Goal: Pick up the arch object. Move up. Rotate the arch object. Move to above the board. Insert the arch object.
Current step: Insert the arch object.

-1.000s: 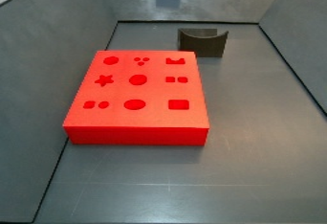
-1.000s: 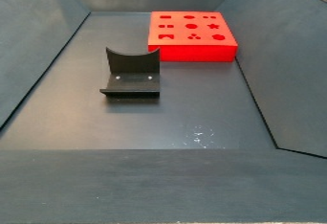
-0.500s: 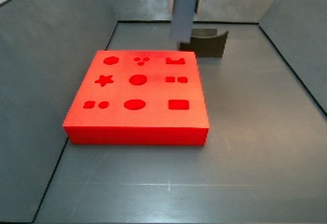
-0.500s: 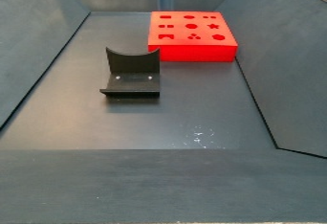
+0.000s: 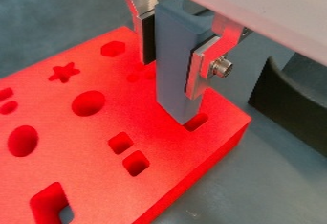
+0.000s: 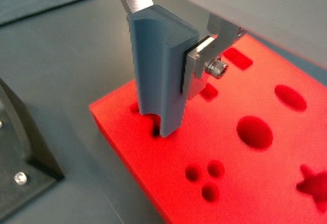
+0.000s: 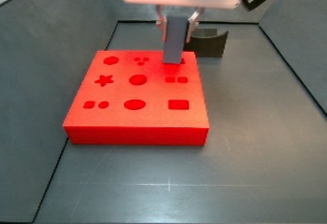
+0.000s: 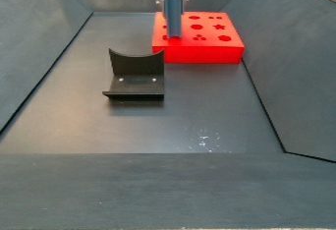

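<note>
My gripper is shut on the arch object, a slim grey-blue slab held upright. It also shows in a wrist view. Its lower end sits at the mouth of the arch cut-out near an edge of the red board. In a side view the arch object hangs over the board's far side. In a side view the gripper holds the arch object at the board's left edge. The silver fingers clamp its flat sides.
The dark fixture with a curved scoop stands on the grey floor beside the board; it shows behind the board in a side view and at the edge of a wrist view. Grey walls enclose the floor.
The gripper with the arch object has come down to the board from just above it. The object's lower end now reaches the arch cut-out.
</note>
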